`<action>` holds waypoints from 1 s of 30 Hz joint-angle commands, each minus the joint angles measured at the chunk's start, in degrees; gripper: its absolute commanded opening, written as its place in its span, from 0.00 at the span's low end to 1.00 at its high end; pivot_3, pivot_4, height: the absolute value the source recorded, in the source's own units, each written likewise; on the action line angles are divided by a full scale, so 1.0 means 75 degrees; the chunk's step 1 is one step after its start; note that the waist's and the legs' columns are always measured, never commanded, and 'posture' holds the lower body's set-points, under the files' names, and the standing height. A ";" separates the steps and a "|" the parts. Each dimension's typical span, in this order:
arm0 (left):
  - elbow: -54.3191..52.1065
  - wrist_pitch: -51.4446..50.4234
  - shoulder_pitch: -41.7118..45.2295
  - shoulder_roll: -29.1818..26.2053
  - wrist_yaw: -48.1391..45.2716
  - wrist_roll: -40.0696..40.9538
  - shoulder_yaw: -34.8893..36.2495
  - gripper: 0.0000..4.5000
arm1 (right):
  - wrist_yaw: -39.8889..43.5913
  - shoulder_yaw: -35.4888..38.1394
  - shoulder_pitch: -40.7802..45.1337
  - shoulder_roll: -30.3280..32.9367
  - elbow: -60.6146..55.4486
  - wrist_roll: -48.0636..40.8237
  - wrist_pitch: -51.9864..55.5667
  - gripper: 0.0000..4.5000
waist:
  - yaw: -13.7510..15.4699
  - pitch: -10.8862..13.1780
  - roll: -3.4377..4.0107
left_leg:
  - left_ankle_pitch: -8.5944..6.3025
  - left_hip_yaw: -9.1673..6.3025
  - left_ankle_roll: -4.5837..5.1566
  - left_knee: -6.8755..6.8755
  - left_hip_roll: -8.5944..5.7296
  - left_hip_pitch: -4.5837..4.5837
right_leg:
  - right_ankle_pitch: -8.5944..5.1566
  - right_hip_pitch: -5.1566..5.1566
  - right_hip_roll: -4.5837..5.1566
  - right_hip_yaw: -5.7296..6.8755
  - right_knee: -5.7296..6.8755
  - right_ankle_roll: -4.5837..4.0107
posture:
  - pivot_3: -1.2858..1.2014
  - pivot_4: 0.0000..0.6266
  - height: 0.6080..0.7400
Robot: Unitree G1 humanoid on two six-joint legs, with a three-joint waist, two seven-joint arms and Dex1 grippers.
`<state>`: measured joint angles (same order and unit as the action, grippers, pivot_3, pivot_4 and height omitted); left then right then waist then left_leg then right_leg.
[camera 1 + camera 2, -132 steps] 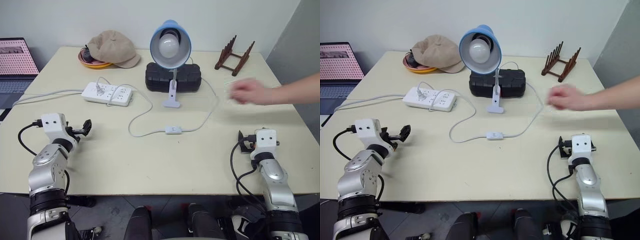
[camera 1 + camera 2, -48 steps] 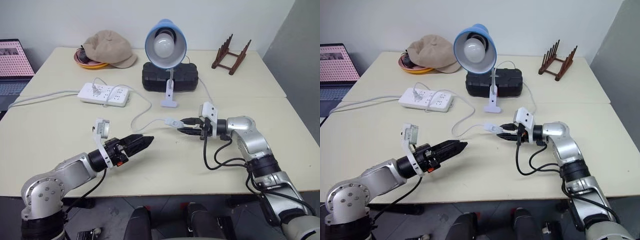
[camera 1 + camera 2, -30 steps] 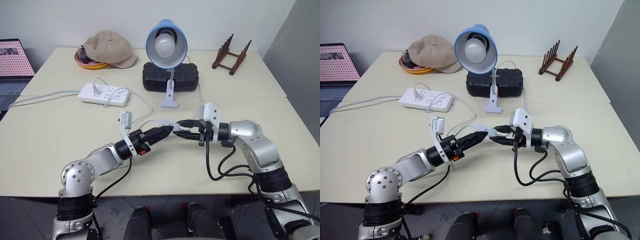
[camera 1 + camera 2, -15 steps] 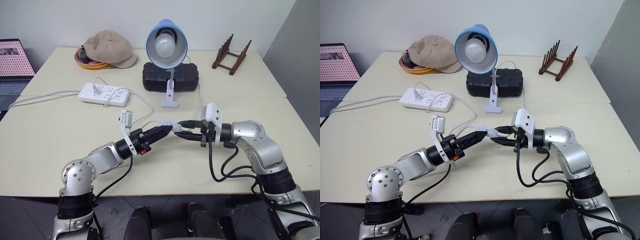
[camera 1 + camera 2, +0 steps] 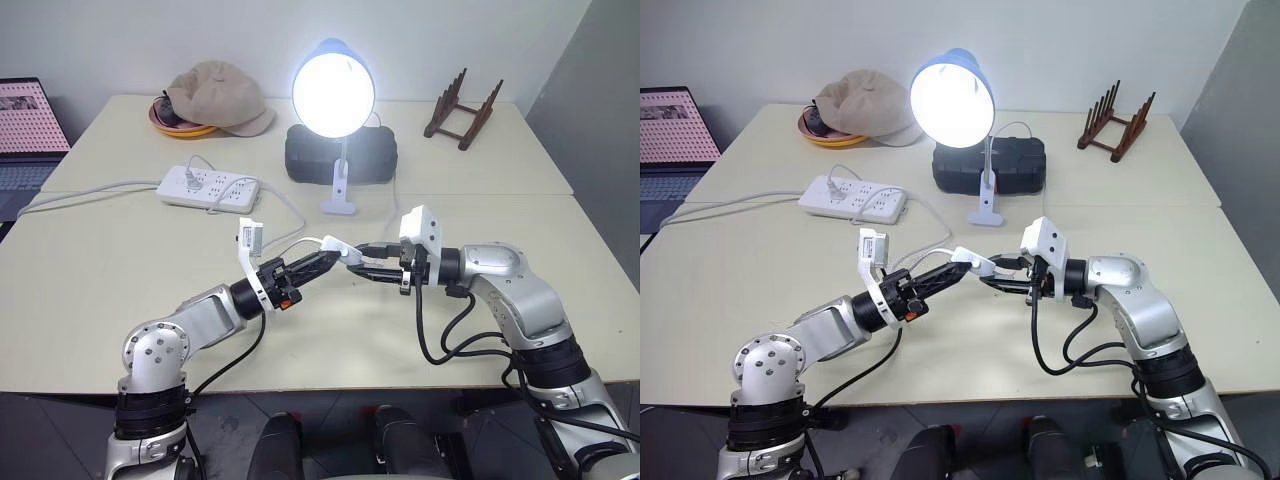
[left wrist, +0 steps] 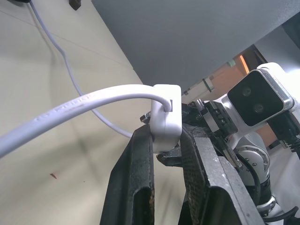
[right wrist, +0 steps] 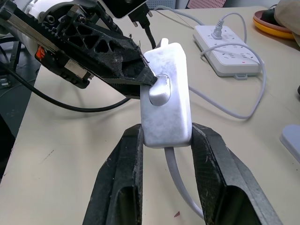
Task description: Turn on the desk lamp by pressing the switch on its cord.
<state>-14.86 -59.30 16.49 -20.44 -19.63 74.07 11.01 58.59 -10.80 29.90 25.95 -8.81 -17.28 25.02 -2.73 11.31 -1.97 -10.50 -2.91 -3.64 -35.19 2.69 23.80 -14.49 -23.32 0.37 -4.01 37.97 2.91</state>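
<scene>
- The desk lamp (image 5: 334,95) glowed bright white inside its round blue shade, standing on a short white stem and clip base at the back of the bench (image 5: 90,290), the shade facing the near edge.
- The switch (image 7: 165,108), a small white rectangular block with a raised oval button, hung above the bench in front of the lamp's clip base.
- The right gripper (image 7: 165,140) pinched the switch by its two long sides; the left gripper (image 6: 166,140) was pressed onto the same block from the opposite end, one fingertip (image 7: 143,75) on the button.
- The cord (image 5: 300,243) ran from each end of the switch, so the block's long axis lay roughly along the line between the two grippers.
- Behind the lamp's base sat a black case (image 5: 372,155); left of the lamp lay a white power strip (image 5: 210,188), a tan cap (image 5: 215,95) and an orange dish (image 5: 170,124).
- Right of the lamp stood a brown wooden rack (image 5: 462,108).
- A laptop (image 5: 25,125) showed far left of the lamp.
</scene>
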 commanded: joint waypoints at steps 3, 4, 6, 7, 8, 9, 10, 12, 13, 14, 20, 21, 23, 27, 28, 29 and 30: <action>-0.0245 0.0122 0.0014 -0.0073 0.0104 -0.0053 0.0032 0.11 | 0.0039 0.0014 0.0056 -0.0010 -0.0320 -0.0192 -0.0096 0.24 | -0.0001 0.0000 0.0000 | 0.0000 0.0000 0.0000 0.0000 0.0000 0.0000 | -0.0001 0.0000 0.0000 0.0000 0.0000 -0.0001 | 0.52 0.24 1.00; -0.0252 0.0129 0.0009 -0.0077 0.0111 -0.0073 0.0029 0.11 | 0.0041 0.0019 0.0064 -0.0010 -0.0302 -0.0189 -0.0104 0.24 | 0.0000 0.0000 0.0000 | 0.0000 0.0000 0.0000 0.0000 0.0000 0.0000 | -0.0001 0.0000 0.0000 0.0000 -0.0001 -0.0001 | 0.52 0.24 1.00; -0.0238 0.0140 -0.0015 -0.0066 0.0062 -0.0010 0.0080 0.26 | 0.0038 0.0027 0.0088 -0.0017 -0.0271 -0.0184 -0.0115 0.24 | 0.0000 0.0000 0.0000 | 0.0000 0.0000 0.0000 0.0000 0.0000 0.0000 | 0.0000 0.0000 0.0000 0.0000 -0.0001 -0.0001 | 0.52 0.24 1.00; -0.0221 0.0124 -0.0030 -0.0082 0.0037 0.0039 0.0116 0.30 | 0.0041 0.0033 0.0118 -0.0024 -0.0228 -0.0179 -0.0128 0.24 | -0.0001 0.0000 0.0000 | 0.0000 0.0000 0.0000 0.0000 0.0000 0.0000 | 0.0000 0.0000 0.0000 0.0000 -0.0001 -0.0001 | 0.52 0.24 1.00; -0.0211 0.0110 -0.0047 -0.0115 0.0044 0.0033 0.0139 0.35 | 0.0044 0.0040 0.0152 -0.0033 -0.0181 -0.0173 -0.0142 0.24 | -0.0001 0.0000 0.0000 | 0.0000 0.0000 0.0000 0.0001 0.0000 0.0000 | -0.0001 0.0000 0.0000 0.0000 -0.0001 -0.0001 | 0.52 0.24 1.00; -0.0207 0.0088 -0.0071 -0.0151 0.0044 0.0033 0.0157 0.39 | 0.0052 0.0044 0.0184 -0.0040 -0.0136 -0.0166 -0.0158 0.24 | -0.0002 0.0000 0.0000 | 0.0000 0.0000 0.0000 0.0001 0.0000 0.0000 | -0.0001 -0.0001 0.0000 0.0000 -0.0002 -0.0002 | 0.52 0.24 1.00; -0.0216 0.0064 -0.0106 -0.0192 0.0027 0.0054 0.0174 0.45 | 0.0062 0.0046 0.0214 -0.0049 -0.0093 -0.0159 -0.0175 0.24 | -0.0003 0.0000 0.0000 | 0.0000 0.0000 0.0000 0.0001 0.0000 0.0000 | -0.0003 -0.0001 0.0000 0.0000 -0.0002 -0.0005 | 0.52 0.24 1.00; -0.0303 0.0019 -0.0233 -0.0290 0.0028 0.0143 0.0248 0.54 | 0.0078 0.0044 0.0262 -0.0066 -0.0031 -0.0150 -0.0206 0.24 | -0.0006 0.0000 0.0000 | 0.0000 0.0000 0.0000 0.0002 0.0000 0.0000 | -0.0008 -0.0001 0.0000 0.0000 -0.0002 -0.0015 | 0.52 0.24 1.00; -0.0383 -0.0010 -0.0322 -0.0358 0.0046 0.0206 0.0306 0.56 | 0.0093 0.0042 0.0299 -0.0077 0.0018 -0.0147 -0.0229 0.24 | -0.0007 0.0000 0.0000 | 0.0000 0.0000 0.0000 0.0003 0.0000 0.0000 | -0.0010 -0.0002 0.0000 0.0000 -0.0002 -0.0017 | 0.52 0.24 1.00; -0.0466 -0.0037 -0.0415 -0.0434 0.0076 0.0259 0.0362 0.63 | 0.0107 0.0038 0.0338 -0.0089 0.0078 -0.0141 -0.0259 0.24 | -0.0014 0.0000 0.0000 | 0.0000 0.0000 0.0000 0.0003 0.0000 0.0001 | -0.0013 -0.0002 0.0000 0.0000 -0.0002 -0.0022 | 0.52 0.24 1.00; -0.1430 -0.0135 -0.1252 -0.1464 -0.0006 0.0664 0.1010 0.90 | 0.0359 -0.0197 0.0785 -0.0167 0.1161 0.0240 -0.0838 0.24 | -0.0063 0.0001 -0.0001 | 0.0000 0.0002 0.0000 0.0012 0.0004 0.0000 | -0.0015 -0.0010 -0.0001 -0.0002 -0.0003 -0.0027 | 0.52 0.24 1.00; -0.1608 -0.0080 -0.1286 -0.1707 -0.0043 0.0615 0.1126 0.95 | 0.0452 -0.0324 0.0884 -0.0140 0.1480 0.0417 -0.1088 0.24 | -0.0061 0.0002 0.0000 | 0.0000 0.0002 0.0000 0.0013 0.0004 0.0000 | -0.0016 -0.0012 -0.0001 -0.0002 -0.0003 -0.0028 | 0.52 0.24 1.00; -0.1953 -0.0016 -0.1148 -0.2358 -0.0210 0.0410 0.1374 1.00 | 0.0532 -0.0471 0.1170 -0.0231 0.2327 0.0671 -0.1531 0.24 | -0.0066 0.0006 -0.0008 | 0.0000 0.0001 0.0000 0.0015 0.0005 0.0000 | -0.0018 -0.0014 -0.0001 0.0000 -0.0002 -0.0032 | 0.52 0.24 1.00; -0.2609 0.0466 -0.1027 -0.3902 -0.1263 -0.1012 0.1175 1.00 | 0.0615 -0.0664 0.1853 -0.0551 0.4244 0.1130 -0.2363 0.24 | -0.0068 0.0014 -0.0023 | 0.0000 0.0004 0.0000 0.0013 0.0000 0.0001 | -0.0018 -0.0015 0.0000 -0.0002 -0.0006 -0.0033 | 0.52 0.24 1.00; -0.2667 0.0604 -0.1058 -0.4106 -0.1482 -0.1247 0.1098 1.00 | 0.0631 -0.0669 0.1974 -0.0623 0.4573 0.1192 -0.2466 0.24 | -0.0069 0.0018 -0.0014 | 0.0000 0.0006 -0.0001 0.0012 0.0001 0.0001 | -0.0017 -0.0016 0.0000 -0.0003 -0.0012 -0.0033 | 0.52 0.24 1.00; -0.2679 0.0778 -0.1054 -0.4280 -0.1684 -0.1505 0.1002 1.00 | 0.0673 -0.0707 0.2102 -0.0682 0.4941 0.1290 -0.2619 0.24 | -0.0065 0.0019 -0.0011 | -0.0001 0.0017 -0.0001 0.0016 -0.0001 0.0002 | -0.0017 -0.0015 0.0005 -0.0009 -0.0021 -0.0033 | 0.52 0.24 1.00; -0.2694 0.1015 -0.1019 -0.4516 -0.1972 -0.1874 0.0856 1.00 | 0.0749 -0.0777 0.2241 -0.0752 0.5381 0.1411 -0.2761 0.24 | -0.0057 0.0021 -0.0009 | -0.0001 0.0024 -0.0002 0.0017 -0.0004 0.0001 | -0.0017 -0.0014 0.0011 -0.0011 -0.0023 -0.0033 | 0.52 0.24 1.00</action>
<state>-33.48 -55.47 8.57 -51.86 -29.86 65.16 19.55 63.06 -16.13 43.97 21.11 26.58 -8.05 7.61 -3.15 11.47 -2.04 -10.51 -2.71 -3.66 -35.01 2.66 23.83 -14.62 -23.43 0.47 -4.08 37.73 2.67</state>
